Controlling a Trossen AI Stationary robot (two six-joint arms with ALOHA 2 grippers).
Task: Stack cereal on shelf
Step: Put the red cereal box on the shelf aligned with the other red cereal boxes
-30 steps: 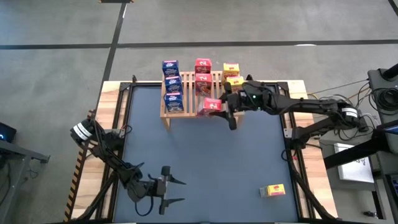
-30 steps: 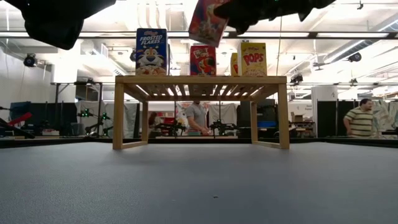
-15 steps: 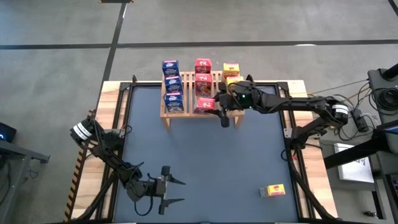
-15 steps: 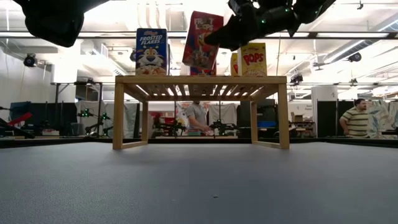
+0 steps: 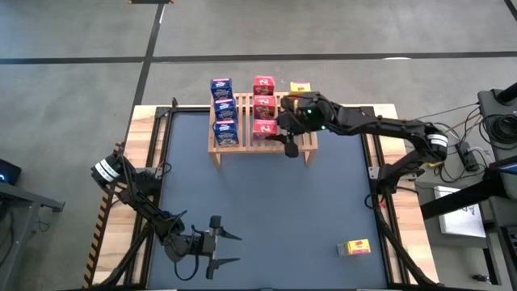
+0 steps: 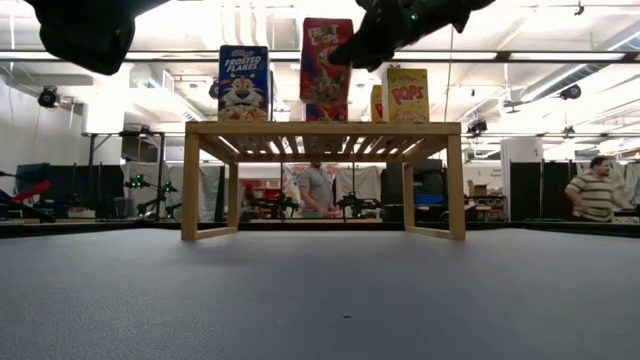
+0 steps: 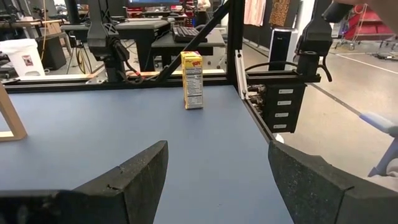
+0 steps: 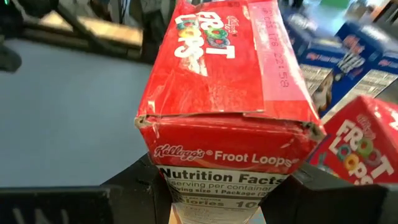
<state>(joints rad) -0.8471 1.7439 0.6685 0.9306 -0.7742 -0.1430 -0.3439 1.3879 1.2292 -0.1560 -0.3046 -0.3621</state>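
Holding a red Froot Loops box [image 5: 266, 128] between its two fingers, the right gripper [image 5: 279, 129] sits above the front edge of the wooden slatted shelf [image 5: 242, 145], just above centre of the high view. In the low view that box [image 6: 327, 60] stands upright above the shelf top [image 6: 323, 127], between the blue Frosted Flakes box [image 6: 243, 83] at its left and the yellow Pops box [image 6: 407, 95] at its right; whether its base touches the slats cannot be told. From above, three blue boxes [image 5: 223, 110] form the left column, two more red boxes [image 5: 263, 95] stand behind the held one, and one yellow box [image 5: 300, 87] shows past the arm. Another yellow box [image 5: 354, 247] stands on the dark mat [image 5: 266, 210] at lower right. The left gripper [image 5: 220, 247] waits at lower left, fingers spread apart and holding nothing.
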